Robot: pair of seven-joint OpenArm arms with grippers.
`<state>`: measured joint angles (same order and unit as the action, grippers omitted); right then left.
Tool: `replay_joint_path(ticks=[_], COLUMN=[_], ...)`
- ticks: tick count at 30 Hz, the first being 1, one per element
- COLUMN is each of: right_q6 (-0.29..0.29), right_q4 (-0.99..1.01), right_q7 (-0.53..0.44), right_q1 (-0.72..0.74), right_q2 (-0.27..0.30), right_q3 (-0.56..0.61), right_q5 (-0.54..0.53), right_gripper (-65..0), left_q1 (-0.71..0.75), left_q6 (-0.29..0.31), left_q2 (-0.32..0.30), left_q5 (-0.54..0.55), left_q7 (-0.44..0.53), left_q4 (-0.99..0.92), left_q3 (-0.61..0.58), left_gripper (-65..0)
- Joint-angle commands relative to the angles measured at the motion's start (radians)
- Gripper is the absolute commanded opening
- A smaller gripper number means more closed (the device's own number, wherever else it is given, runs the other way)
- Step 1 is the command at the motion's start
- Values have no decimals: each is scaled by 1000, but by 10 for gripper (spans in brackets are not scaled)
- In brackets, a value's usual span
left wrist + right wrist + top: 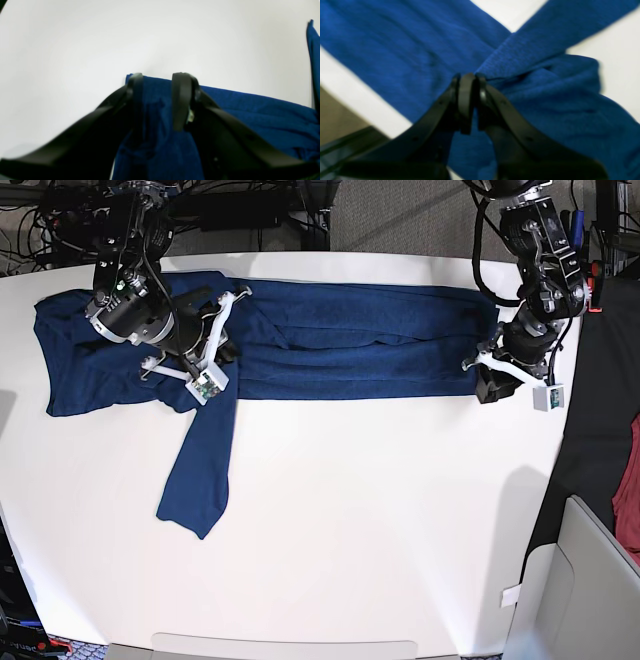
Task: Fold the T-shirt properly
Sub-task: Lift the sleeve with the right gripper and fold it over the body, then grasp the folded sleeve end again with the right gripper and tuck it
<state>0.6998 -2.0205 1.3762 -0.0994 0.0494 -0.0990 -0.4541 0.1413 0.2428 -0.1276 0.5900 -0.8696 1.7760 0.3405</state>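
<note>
Pinched tight on a sleeve fold, the right gripper (468,80) carries it above the T-shirt (340,345) while the left gripper (160,80) (jaws apart) hovers above its hem corner, holding nothing.

Nothing here can be read. The T-shirt (330,345) is plain blue cloth with no print, tag or label showing in any view. The black fingers (180,100) carry no brand or number that I can make out, and the white table (380,520) is bare of any sticker or mark. Small pale fittings near both arms are too small and blurred to show any writing.
</note>
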Motion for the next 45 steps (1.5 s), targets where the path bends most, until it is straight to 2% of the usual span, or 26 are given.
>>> replay_joint_path(ticks=[1,3,8,11,14,16,20,23,25,29,31,34,38,45], right_q6=[-2,-2,-2,-2,-2,-2,-2,-2,-2,-2,-2,-2,-2,-2], right_q4=[-19,-19,-15,-13,-12,-12,-13,-13,-13,-3,33,122,228,407], right_q7=[19,20,20,20,20,20,20,20,20,20,20,1,-18,-238], right_q1=[10,10,-6,-15,-18,-18,-13,-7,23,151,229,332,444,541], right_q2=[5,8,60,106,123,140,154,152,149,146,146,146,108,60], right_q3=[-3,-2,11,46,86,101,92,35,-43,-233,-278,-275,-199,-26], right_q5=[-38,-85,-137,-186,-193,-193,-197,-197,-197,-182,-116,35,234,525], right_gripper=[-641,-641,-639,-637,-625,-577,-412,-317,-285,-280,-280,-280,-280,-280], left_q1=[-12,-12,-16,-16,-16,-18,-18,-16,-15,-12,-12,-10,-10,5], left_q6=[5,5,5,5,5,5,5,5,5,5,5,5,5,5], left_q2=[-8,-8,-8,-8,10,24,26,26,26,26,27,27,29,39], left_q5=[14,14,14,14,14,14,14,14,14,14,14,14,14,14], left_q7=[20,20,20,20,20,20,19,19,19,19,19,19,19,20], left_q4=[18,18,18,18,18,18,18,18,18,18,18,18,18,18], left_q3=[2,2,2,-1,-2,-1,-5,-1,-1,-1,-1,-1,-1,1], left_gripper=[-456,-456,-456,-456,-456,-456,-456,-456,-456,-456,-456,-456,-456,-456])
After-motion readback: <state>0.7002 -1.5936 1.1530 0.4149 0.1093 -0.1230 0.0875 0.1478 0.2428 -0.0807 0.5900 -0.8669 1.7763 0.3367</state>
